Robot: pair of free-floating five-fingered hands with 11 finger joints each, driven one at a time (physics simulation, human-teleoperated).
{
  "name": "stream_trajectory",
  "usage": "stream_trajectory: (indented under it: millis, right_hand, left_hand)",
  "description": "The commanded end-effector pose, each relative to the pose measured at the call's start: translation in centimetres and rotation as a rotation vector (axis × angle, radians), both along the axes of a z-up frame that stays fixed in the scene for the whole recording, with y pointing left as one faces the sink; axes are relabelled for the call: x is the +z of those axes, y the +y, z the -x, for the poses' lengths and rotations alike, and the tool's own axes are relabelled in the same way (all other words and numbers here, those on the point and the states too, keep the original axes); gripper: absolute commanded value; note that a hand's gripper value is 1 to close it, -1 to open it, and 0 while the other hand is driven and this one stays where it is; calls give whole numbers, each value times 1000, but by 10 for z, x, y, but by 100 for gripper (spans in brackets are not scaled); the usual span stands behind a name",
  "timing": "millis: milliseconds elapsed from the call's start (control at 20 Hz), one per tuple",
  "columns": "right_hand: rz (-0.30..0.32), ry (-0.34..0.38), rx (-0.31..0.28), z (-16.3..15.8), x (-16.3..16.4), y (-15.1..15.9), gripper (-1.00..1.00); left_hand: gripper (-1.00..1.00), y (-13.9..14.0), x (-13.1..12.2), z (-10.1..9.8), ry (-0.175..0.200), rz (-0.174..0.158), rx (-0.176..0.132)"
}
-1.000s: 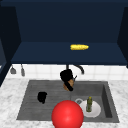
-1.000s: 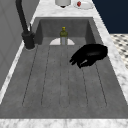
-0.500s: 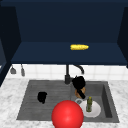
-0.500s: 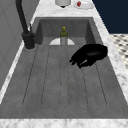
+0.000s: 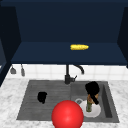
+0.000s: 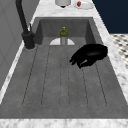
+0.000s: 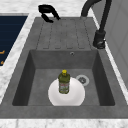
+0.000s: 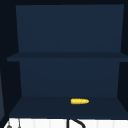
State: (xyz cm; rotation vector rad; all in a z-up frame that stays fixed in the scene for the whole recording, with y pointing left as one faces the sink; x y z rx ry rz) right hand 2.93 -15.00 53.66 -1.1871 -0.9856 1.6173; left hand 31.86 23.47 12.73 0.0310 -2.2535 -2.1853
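In the front view my right hand (image 5: 92,88) hangs in the air over the sink basin, in line with the top of a small green bottle (image 5: 89,106). The bottle (image 7: 64,81) stands upright on a white plate (image 7: 75,96) on the basin floor, and in both side views nothing touches it. My left hand (image 5: 42,97) hovers low over the ribbed drainboard (image 5: 30,105), holding nothing. In the left side view its (image 6: 89,55) fingers are relaxed and slightly bent. It (image 7: 47,11) also appears at the drainboard's far end in the right side view.
A large red ball (image 5: 67,115) blocks part of the front view. The black faucet (image 5: 67,76) rises behind the sink. A yellow corn cob (image 8: 79,101) lies on the lower cabinet shelf. Two utensils (image 5: 13,70) hang on the wall at left. A small dish (image 6: 82,4) stands on the far counter.
My right hand has moved rightward and downward from near the faucet to above the bottle. The left hand has stayed where it was.
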Motion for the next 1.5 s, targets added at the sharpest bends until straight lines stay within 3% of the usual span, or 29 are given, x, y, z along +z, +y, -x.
stream_trajectory:
  millis: [0, 950, 1450]
  right_hand:
    - [-16, -14, 8, 11, -8, -31, 100]
    - [-51, -12, -12, 70, -37, -163, 100]
    - [-64, -42, 1, 77, -49, -240, 100]
  left_hand:
    - [0, 0, 0, 0, 0, 0, 0]
    - [0, 0, 0, 0, 0, 0, 0]
    - [0, 0, 0, 0, 0, 0, 0]
